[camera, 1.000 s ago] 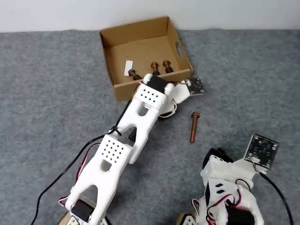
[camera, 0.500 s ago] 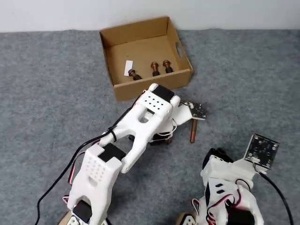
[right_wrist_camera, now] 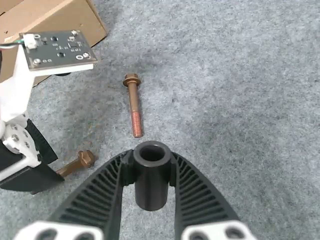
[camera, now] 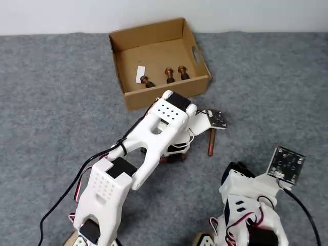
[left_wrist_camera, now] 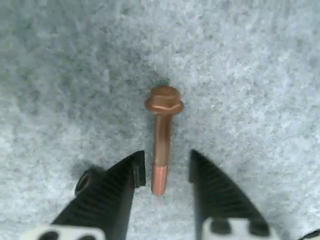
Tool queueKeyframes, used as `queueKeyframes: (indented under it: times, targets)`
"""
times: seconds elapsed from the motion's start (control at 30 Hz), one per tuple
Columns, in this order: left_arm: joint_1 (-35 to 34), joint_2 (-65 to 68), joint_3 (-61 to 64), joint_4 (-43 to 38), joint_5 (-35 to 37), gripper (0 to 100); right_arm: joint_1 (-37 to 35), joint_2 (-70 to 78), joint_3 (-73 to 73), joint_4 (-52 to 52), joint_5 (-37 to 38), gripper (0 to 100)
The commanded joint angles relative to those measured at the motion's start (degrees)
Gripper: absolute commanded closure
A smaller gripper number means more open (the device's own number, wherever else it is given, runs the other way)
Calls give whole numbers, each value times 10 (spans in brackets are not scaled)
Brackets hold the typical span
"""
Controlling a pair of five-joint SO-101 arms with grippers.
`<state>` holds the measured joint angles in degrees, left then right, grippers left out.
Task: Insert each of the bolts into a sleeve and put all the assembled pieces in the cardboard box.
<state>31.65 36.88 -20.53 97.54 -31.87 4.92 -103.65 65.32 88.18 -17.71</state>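
Two arms were at the table on inspection. The left arm [camera: 154, 133] lay stretched out over the grey carpet [camera: 51, 102] to a spot just in front of the cardboard box [camera: 147, 38]. The right arm [camera: 248, 205] was folded close to its base at the near edge.

Bolts loose on the carpet: two.
- Bolt A [left_wrist_camera: 162, 125] lay flat with its hex head pointing away from the left gripper [left_wrist_camera: 165, 160] and its threaded tip between the two fingers. The fingers stood parted, one on each side of the shank, with a narrow gap on either side. Nothing was gripped.
- Bolt B [camera: 210, 143] lay flat near bolt A and clear of both grippers. In the high view its head end was tucked under the left arm's wrist camera board [camera: 215, 119].

Sleeves outside the box: two. One was on the carpet beside the left gripper. The other black sleeve [right_wrist_camera: 151, 182] stood upright with its bore open, clamped between the fingers of the right gripper [right_wrist_camera: 151, 160]. Seen from the right wrist, bolt B lay on the carpet beyond it, threaded tip towards the sleeve and well apart from it.

Assembled pieces [camera: 169, 75] in the box: three. They sat in a loose row along the front wall, copper heads up. One white label [camera: 139, 74] lay on the box floor beside the left-hand piece.
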Motion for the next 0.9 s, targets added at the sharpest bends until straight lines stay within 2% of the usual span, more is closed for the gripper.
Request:
queueKeyframes:
  times: [0.0, 0.17, 0.4, 0.57, 0.63, 0.73, 0.87]
  targets:
    - [4, -42, -16, -23, 33, 827, 5, -2, -3, -13, 3, 991]
    - [4, -30, -15, -61, 42, 827, 6, -2, -3, -13, 3, 991]
    - [24, 28, -16, -64, 46, 827, 6, -2, -3, -13, 3, 991]
    - [56, 55, -16, -65, 89, 829, 6, -2, -3, -13, 3, 991]
    - [60, 66, -17, -67, 96, 869, 6, -2, -3, -13, 3, 991]
    - [57, 75, -17, -69, 95, 988, 6, -2, -3, -13, 3, 991]
    - [58, 53, -17, -43, 96, 995, 6, -2, -3, -13, 3, 991]
